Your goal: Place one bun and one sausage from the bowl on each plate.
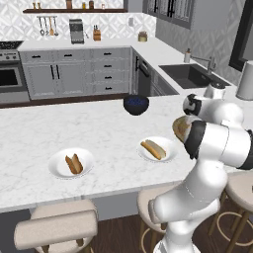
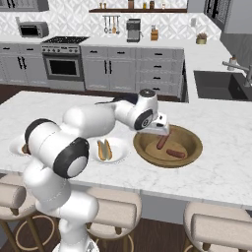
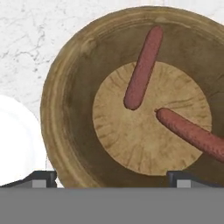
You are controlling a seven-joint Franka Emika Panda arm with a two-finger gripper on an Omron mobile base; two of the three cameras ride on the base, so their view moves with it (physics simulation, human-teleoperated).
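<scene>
my fingers hang spread and empty over the bowl, where two sausages lie close, ends nearly touching. coming down skewed, i could nudge the second sausage or pinch both together.

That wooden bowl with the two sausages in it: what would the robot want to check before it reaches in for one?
1. Gripper open: ok, fingertips stand wide apart.
2. Gripper above the bowl: ok.
3. Sausages left to pick: ok, one sausage and a second sausage lie apart.
4. Gripper empty: ok.
5. Each plate has a bun: ok, the near plate and the far plate both show one.
6. Sausages already on the plates: cannot tell.
</scene>
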